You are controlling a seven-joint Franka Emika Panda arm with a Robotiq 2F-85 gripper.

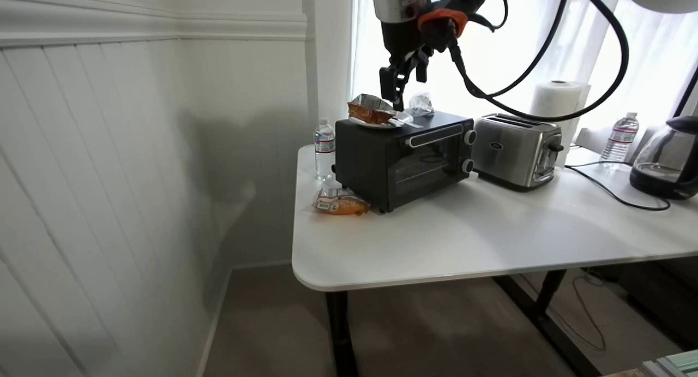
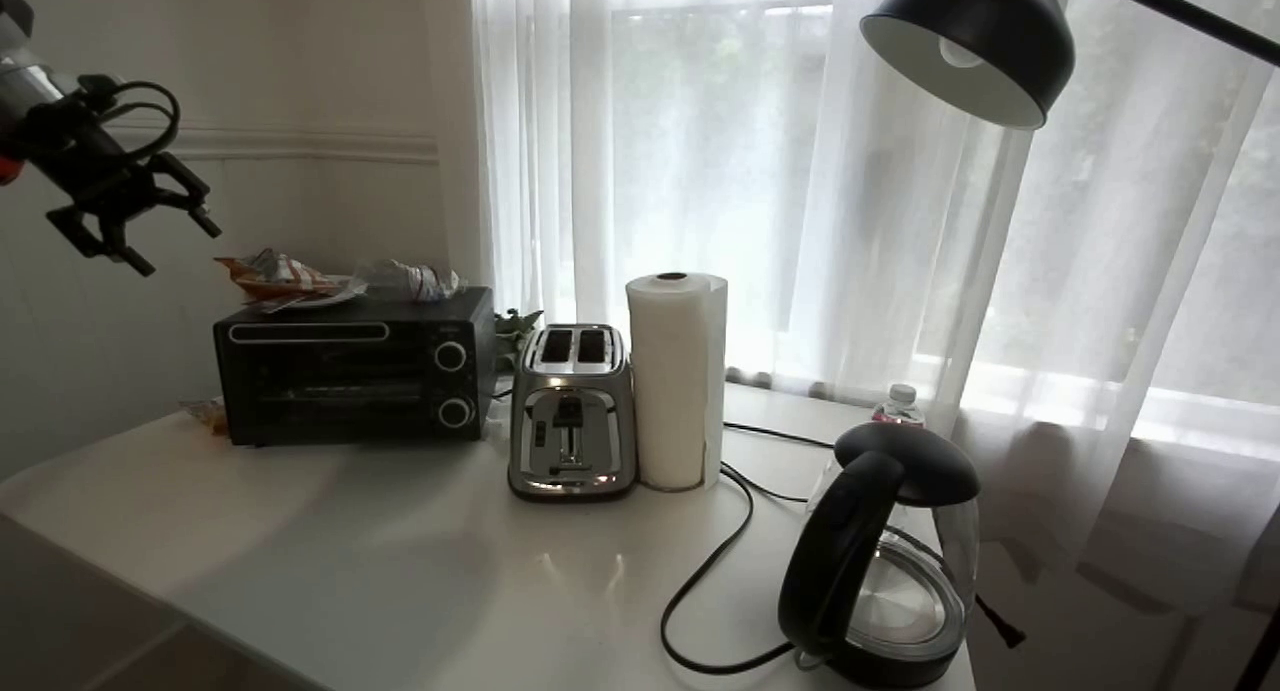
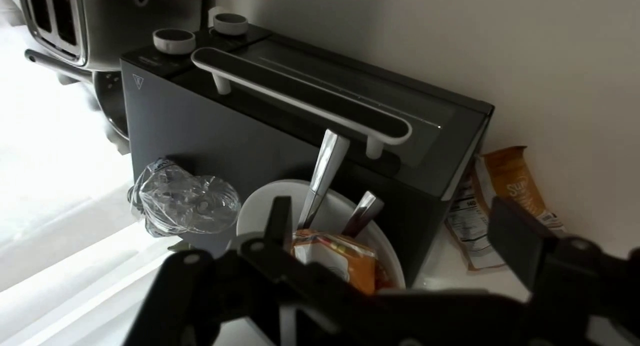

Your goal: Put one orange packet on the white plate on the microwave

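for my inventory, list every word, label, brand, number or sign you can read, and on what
"Su", rest unclear: orange packet on the table
"140": its white panel
Triangle sign, mark inside unclear: top of microwave
Too small or blurred: toaster badge, water bottle labels, lettering by knobs, print on clear plastic and second packet on white plate

An orange packet [image 3: 361, 275] rests with two silver-handled utensils [image 3: 327, 159] on a white plate [image 3: 262, 203] atop a black microwave [image 3: 200, 130], near crumpled clear plastic [image 3: 202, 203], with the end effector [image 3: 397, 223] spread wide above. A second orange packet [image 3: 520, 183] lies on the table [image 3: 425, 45] beside the microwave, well apart from a toaster [image 3: 145, 30].
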